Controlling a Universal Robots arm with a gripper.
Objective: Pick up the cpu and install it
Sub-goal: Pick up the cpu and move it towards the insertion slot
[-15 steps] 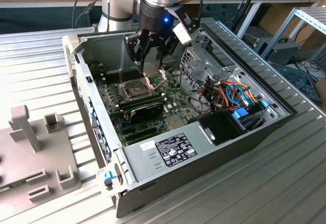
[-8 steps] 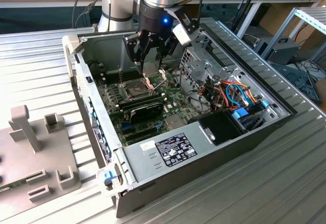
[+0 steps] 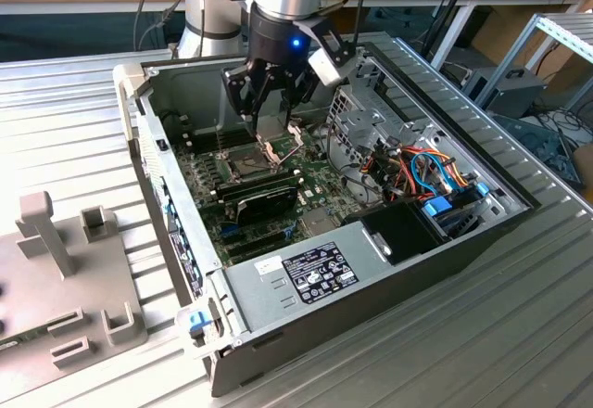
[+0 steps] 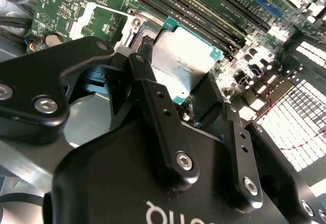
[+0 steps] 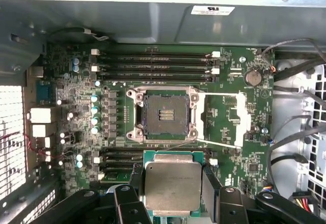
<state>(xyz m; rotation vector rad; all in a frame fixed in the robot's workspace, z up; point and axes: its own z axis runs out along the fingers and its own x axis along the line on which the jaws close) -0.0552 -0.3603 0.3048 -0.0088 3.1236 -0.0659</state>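
First wrist view | 1 cpu (image 5: 172, 186) clamped in jaws | 1 socket (image 5: 160, 114)

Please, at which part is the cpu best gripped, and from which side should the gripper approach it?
Grip two opposite side edges, coming down square onto its flat top. The cpu is a thin flat square, so only the edges offer a hold. The gripper holds it so now, one finger on each edge.

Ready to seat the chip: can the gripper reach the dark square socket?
Likely yes: the shiny hinged frame is swung aside, leaving the dark square socket bare near the black gripper holding the silver-topped cpu.
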